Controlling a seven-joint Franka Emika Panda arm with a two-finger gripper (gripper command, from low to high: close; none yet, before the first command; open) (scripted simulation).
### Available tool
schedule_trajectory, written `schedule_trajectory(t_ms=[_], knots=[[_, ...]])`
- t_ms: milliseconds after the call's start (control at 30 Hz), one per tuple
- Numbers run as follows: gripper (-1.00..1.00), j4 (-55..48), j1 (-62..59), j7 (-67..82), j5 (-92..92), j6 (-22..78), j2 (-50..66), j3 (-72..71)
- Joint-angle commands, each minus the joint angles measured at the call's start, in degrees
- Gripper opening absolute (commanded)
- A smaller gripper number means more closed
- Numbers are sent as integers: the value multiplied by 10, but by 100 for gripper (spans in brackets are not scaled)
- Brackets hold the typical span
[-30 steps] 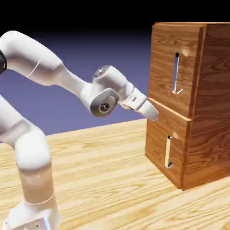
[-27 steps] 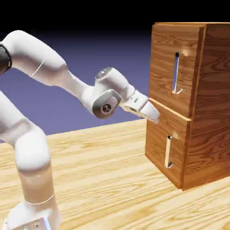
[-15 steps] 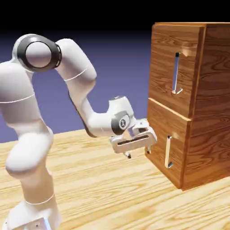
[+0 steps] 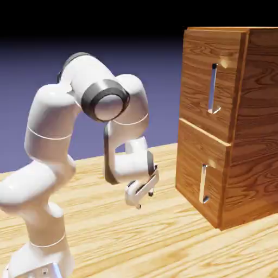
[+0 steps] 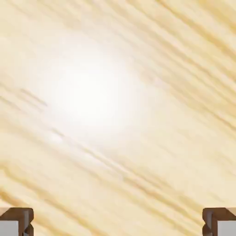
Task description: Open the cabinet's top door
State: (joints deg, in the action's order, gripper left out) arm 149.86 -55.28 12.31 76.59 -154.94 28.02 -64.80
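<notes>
From where I stand, the exterior view has the cabinet [image 4: 254, 125] upright at the exterior view's right, its top door [image 4: 195, 81] shut flush above the lower door [image 4: 190, 155]. The gripper [image 4: 145, 200] hangs low over the table [image 4: 87, 239], well apart from both doors, pointing down rather than at the wood. I'd guess the door is stiff and solid, swinging on a hinge, with some weight to it but nothing fragile. The place to take hold is the long upright handle [image 4: 212, 89], around the middle of its bar; it looks like smooth metal, so a loose pinch might slide along it. The hand would need to rise and turn to face it first.

Against the frame from half a second ago, the arm [image 4: 89, 92] has folded back toward its base, and the hand has dropped lower and farther from the cabinet, turning as it went. Both doors sit just as they did.

The hand view shows only pale tabletop grain with a washed-out glare, so it's hard to judge height from it, but the fingertips [image 5: 16, 222] stand wide apart: the gripper is open, with nothing between them.
</notes>
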Motion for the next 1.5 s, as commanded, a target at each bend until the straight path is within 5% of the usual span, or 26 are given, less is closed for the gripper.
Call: schedule_trajectory(t_ms=[0,833,1033,1067,1467], knots=[[100,-4,-18,18,25,6,19,-21],[100,-93,-466,456,638,159,506,-540],[100,-175,-385,456,669,155,487,-499],[-100,-175,-385,456,669,155,487,-499],[-100,-13,-458,352,616,429,442,-627]])
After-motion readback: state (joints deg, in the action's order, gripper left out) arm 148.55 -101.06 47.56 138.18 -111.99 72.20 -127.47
